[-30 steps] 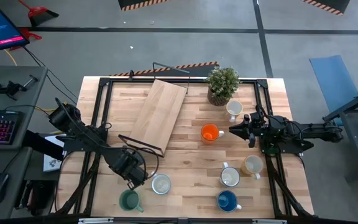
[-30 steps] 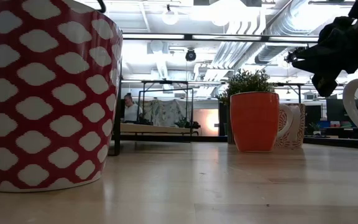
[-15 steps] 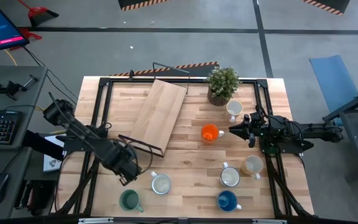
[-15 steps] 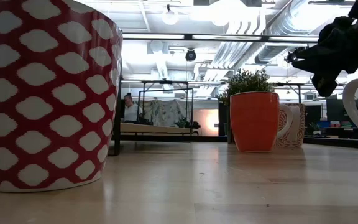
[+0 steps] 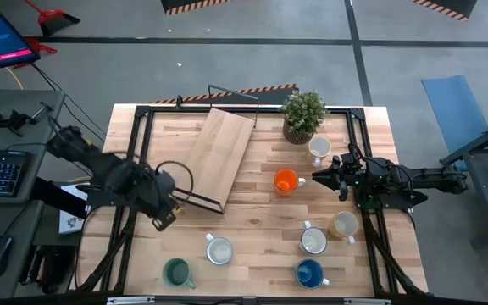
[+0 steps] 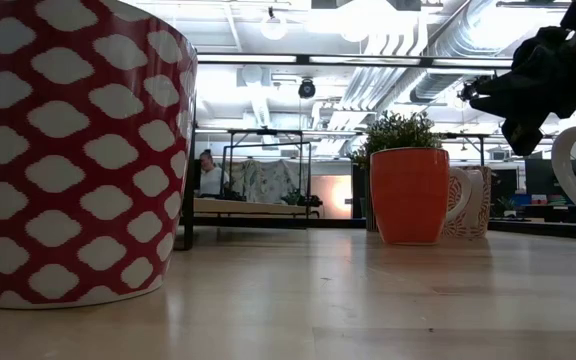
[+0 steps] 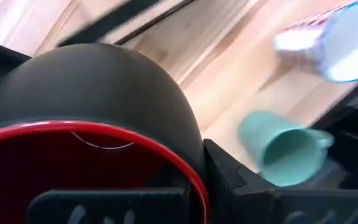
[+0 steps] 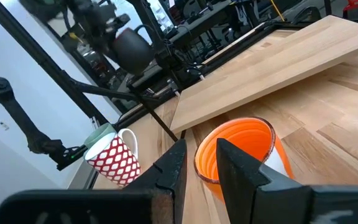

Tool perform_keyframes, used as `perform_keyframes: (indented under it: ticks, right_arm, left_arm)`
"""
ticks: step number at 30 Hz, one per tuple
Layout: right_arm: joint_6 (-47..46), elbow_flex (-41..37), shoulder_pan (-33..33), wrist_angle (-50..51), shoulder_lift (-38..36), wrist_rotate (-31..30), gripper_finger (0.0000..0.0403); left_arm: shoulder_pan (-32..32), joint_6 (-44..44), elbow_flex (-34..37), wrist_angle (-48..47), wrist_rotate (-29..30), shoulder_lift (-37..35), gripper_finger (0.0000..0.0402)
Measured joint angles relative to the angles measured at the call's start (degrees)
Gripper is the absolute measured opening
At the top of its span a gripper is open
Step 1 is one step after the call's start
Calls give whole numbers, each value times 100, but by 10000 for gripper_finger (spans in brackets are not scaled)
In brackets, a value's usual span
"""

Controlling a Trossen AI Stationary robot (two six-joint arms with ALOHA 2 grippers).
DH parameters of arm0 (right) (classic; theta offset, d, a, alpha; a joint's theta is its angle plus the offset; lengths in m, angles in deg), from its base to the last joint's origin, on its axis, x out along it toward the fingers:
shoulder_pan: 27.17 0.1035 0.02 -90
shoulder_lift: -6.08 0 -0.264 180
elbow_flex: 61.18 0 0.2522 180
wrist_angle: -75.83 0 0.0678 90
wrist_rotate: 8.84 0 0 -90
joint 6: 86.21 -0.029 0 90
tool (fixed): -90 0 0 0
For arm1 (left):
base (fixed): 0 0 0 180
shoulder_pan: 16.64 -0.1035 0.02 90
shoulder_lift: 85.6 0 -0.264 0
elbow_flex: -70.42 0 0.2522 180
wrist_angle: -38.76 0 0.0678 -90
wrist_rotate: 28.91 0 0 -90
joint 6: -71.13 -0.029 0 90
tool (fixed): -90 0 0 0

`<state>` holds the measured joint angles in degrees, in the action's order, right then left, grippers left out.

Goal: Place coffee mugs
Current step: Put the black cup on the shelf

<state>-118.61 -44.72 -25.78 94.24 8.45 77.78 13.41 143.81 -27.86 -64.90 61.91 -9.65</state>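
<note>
The left gripper (image 5: 163,203) is hanging over the table's (image 5: 252,212) left part beside the board's (image 5: 217,152) near end, jaws clamped tight on a dark mug (image 7: 98,81) with a red inside, while a teal mug (image 5: 176,273) and a patterned mug (image 5: 219,251) are standing near the front edge. Farther right, the right gripper (image 5: 317,177) is hovering just beside the orange mug (image 5: 286,180), jaws slightly parted and gripping nothing. Two white mugs (image 5: 318,148) (image 5: 313,241), a tan mug (image 5: 344,224) and a blue mug (image 5: 309,273) are sitting nearby.
</note>
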Motion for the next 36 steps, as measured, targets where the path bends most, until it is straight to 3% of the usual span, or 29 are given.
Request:
perform_keyframes:
  ticks: [4, 11, 19, 26, 36]
  right_arm:
    - [48, 0, 0, 1, 26, 15, 74]
    - [50, 0, 0, 2, 30, 22, 74]
    - [35, 0, 0, 2, 28, 22, 74]
    - [37, 0, 0, 2, 103, 21, 74]
    - [-13, 0, 0, 2, 131, 20, 74]
  left_arm:
    - [-359, -390, -396, -46, 28, -103, 4]
    - [-1285, -1371, -985, 48, 738, -76, 4]
    - [-2719, -2840, -1047, 489, 970, 297, 4]
    - [-3813, -3998, -1040, 633, 595, 927, 4]
    - [-4865, -5063, -1040, 1359, 198, 1901, 4]
